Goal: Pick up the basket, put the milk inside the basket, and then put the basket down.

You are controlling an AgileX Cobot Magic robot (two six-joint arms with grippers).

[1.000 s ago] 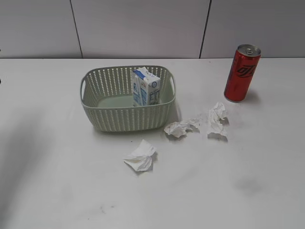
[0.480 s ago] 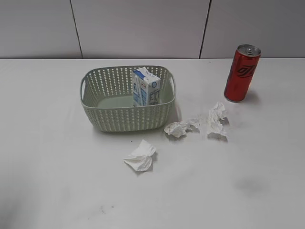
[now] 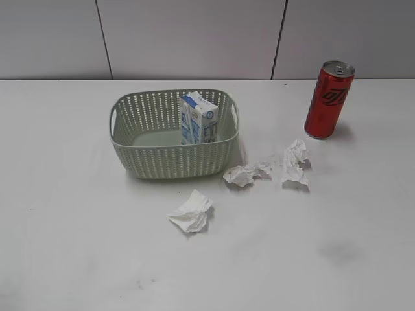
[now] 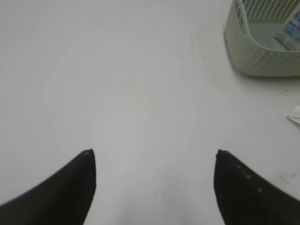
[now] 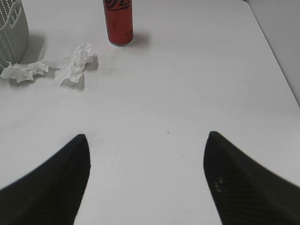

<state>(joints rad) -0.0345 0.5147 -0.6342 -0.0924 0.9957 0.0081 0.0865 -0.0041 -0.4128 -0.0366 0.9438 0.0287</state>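
The sage-green basket (image 3: 170,159) stands on the white table at centre left. The milk (image 3: 198,118), a white carton with blue print, stands upright inside it on the right side. The basket also shows at the top right of the left wrist view (image 4: 255,51), with a bit of the milk (image 4: 291,33) in it, and at the top left of the right wrist view (image 5: 11,28). My left gripper (image 4: 154,152) is open and empty over bare table, well to the left of the basket. My right gripper (image 5: 146,136) is open and empty over bare table. Neither gripper shows in the exterior view.
A red soda can (image 3: 329,99) stands at the back right; it also shows in the right wrist view (image 5: 118,21). Three crumpled tissues (image 3: 192,212) lie in front of and right of the basket (image 3: 245,173) (image 3: 295,162). The table's right edge (image 5: 276,56) shows in the right wrist view.
A faint shadow at the lower left of the table has faded away. The basket, milk, can and tissues have not moved.
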